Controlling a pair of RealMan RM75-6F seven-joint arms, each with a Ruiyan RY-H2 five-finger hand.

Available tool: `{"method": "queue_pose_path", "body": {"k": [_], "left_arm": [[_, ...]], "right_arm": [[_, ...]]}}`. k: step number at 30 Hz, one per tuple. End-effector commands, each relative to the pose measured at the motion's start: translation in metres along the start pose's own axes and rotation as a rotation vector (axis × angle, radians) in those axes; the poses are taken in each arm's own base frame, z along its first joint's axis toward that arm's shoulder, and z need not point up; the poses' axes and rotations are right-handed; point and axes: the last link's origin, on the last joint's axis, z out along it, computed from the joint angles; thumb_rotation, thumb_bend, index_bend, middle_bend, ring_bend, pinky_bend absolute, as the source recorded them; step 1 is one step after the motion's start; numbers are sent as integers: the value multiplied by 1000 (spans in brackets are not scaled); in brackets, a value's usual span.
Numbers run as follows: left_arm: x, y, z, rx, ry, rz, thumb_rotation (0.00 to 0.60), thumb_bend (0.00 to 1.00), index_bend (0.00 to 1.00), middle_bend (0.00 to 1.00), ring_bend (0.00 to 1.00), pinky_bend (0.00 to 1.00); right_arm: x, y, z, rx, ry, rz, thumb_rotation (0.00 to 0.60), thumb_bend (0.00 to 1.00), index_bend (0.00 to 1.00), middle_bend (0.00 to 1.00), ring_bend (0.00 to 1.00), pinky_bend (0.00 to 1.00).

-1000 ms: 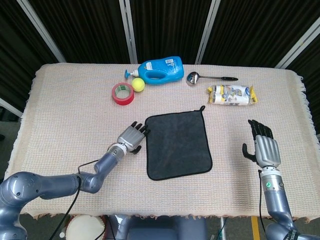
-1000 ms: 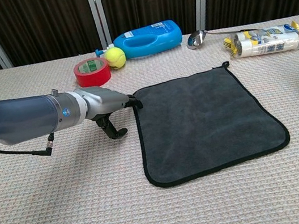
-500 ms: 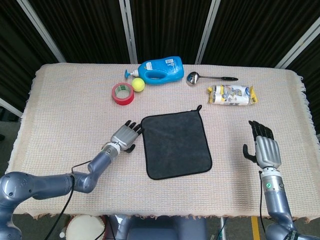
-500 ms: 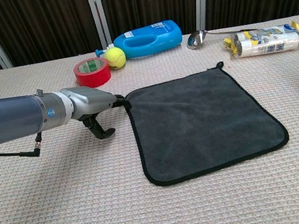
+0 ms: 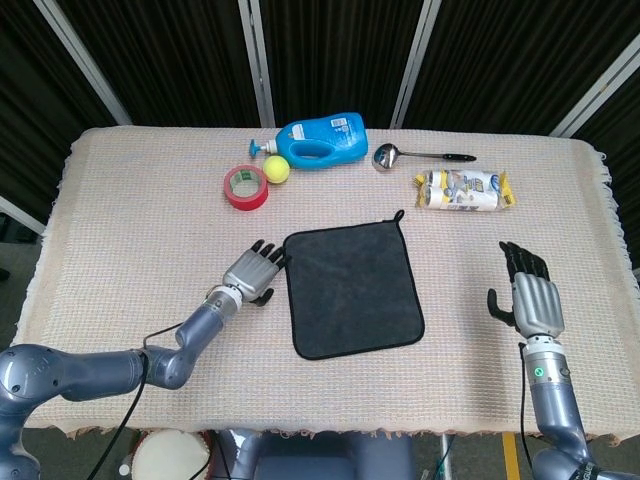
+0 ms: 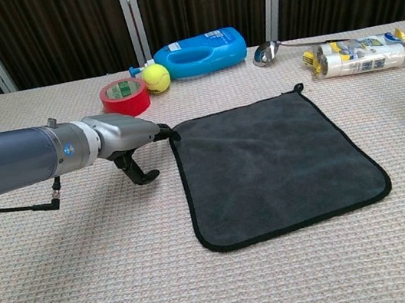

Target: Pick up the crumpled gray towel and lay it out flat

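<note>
The left hand lies low on the table with fingers extended and holding nothing, fingertips at the gray towel's far-left corner; it should lift clear without dragging the hem. The towel lies flat mid-table. The right hand, fingers spread and empty, sits well apart.

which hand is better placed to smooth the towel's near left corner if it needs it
Left. The left hand sits at the gray towel's left edge, fingertips by its far left corner, a short way from there. The right hand rests open, well apart on the towel's other side.
</note>
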Motion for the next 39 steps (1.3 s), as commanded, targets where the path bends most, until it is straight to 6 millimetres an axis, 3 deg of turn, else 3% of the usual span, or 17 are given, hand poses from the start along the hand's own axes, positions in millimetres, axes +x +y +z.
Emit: {"method": "queue_pose_path", "body": {"k": [1, 7, 13, 24, 32, 39], "left_arm": [[3, 1, -3, -5, 20, -29, 600, 393, 0, 0, 0, 19], [12, -7, -22, 14, 127, -132, 600, 204, 0, 0, 0, 19], [8, -47, -96, 156, 305, -334, 600, 120, 0, 0, 0, 18], [-36, -108, -235, 391, 398, -371, 600, 109, 0, 0, 0, 11], [-63, -118, -291, 451, 439, -406, 600, 108, 0, 0, 0, 3], [-84, -126, -328, 485, 461, -388, 600, 108, 0, 0, 0, 3]], "right_arm": [[0, 1, -1, 0, -1, -5, 600, 560, 0, 68, 0, 36], [1, 2, -4, 5, -2, -27, 600, 561, 0, 68, 0, 35], [6, 19, -20, -11, -12, -43, 600, 444, 0, 61, 0, 20], [18, 51, -64, 10, -8, -108, 600, 419, 0, 0, 0, 20], [20, 68, -91, 21, 43, -113, 600, 417, 0, 0, 0, 19], [21, 86, -106, 61, 152, -128, 600, 416, 0, 0, 0, 18]]}}
